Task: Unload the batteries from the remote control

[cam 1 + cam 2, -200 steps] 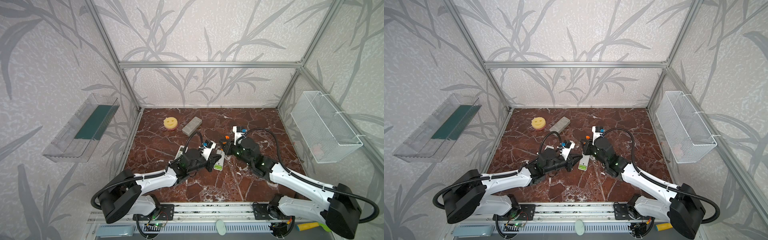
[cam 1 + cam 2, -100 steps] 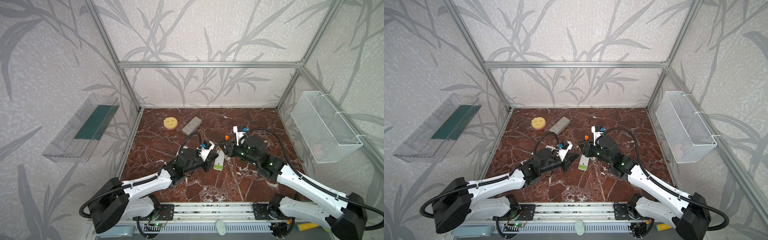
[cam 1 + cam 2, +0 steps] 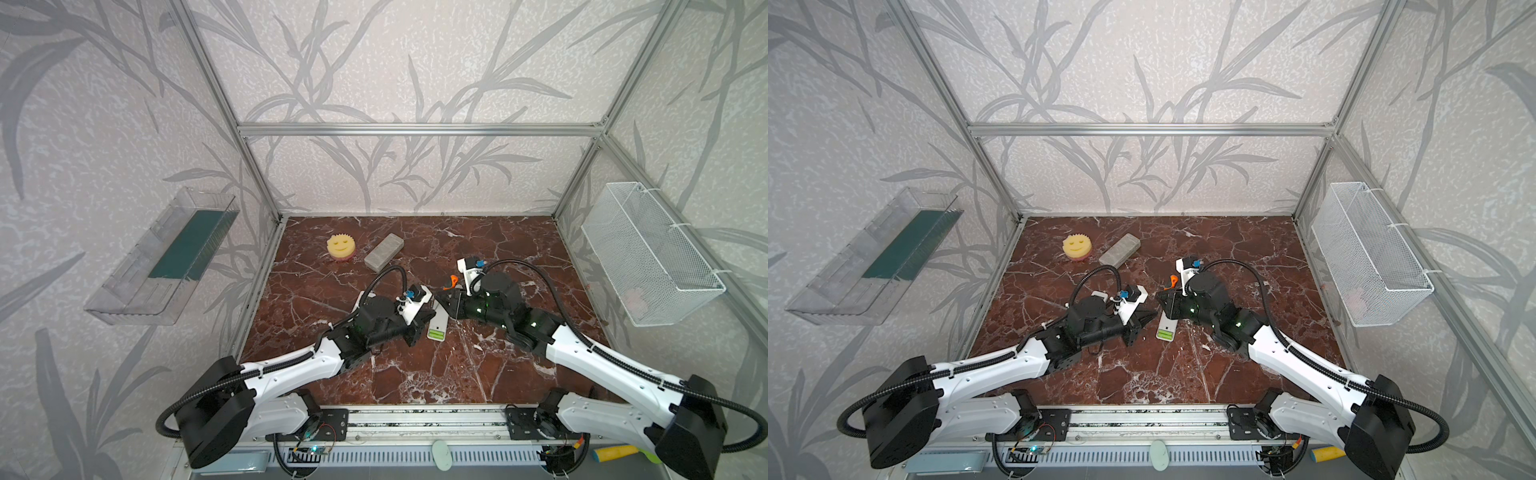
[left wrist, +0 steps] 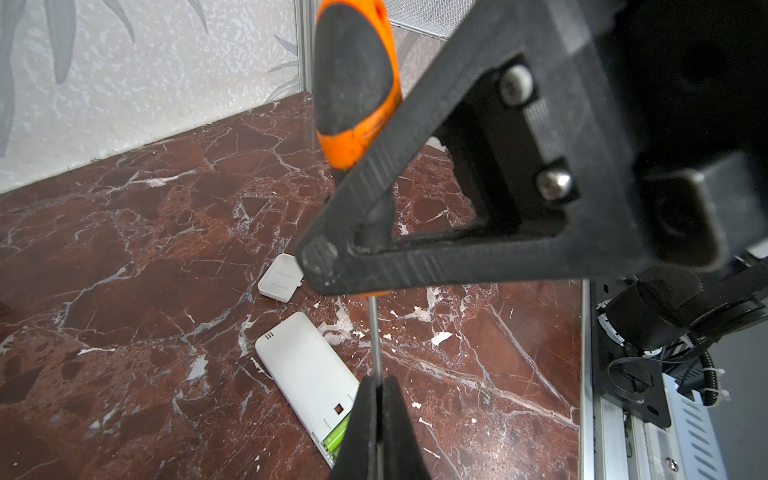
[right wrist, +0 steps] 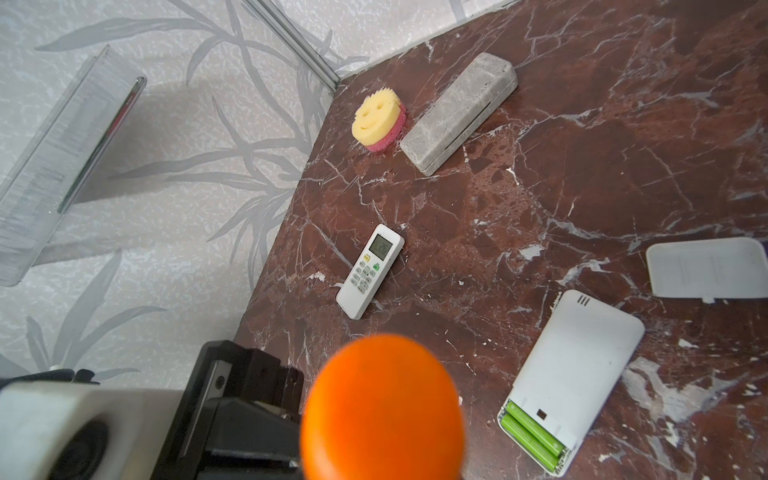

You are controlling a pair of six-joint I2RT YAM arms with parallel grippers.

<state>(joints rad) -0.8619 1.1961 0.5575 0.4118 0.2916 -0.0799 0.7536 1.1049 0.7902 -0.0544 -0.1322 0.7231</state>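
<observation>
Left wrist view: the left gripper pinched the shaft of the screwdriver; the right gripper apparently clamped its handle. Two batteries lay in the open bay of the remote.

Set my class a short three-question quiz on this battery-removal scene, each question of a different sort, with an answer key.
1. How many batteries show in the face-down remote?
2. True or false: the battery cover is fitted on that remote.
3. What lies beside the yellow sponge? A) a grey block B) a mug C) a banana

Key: 1. two; 2. false, it lies apart on the table; 3. A
</observation>
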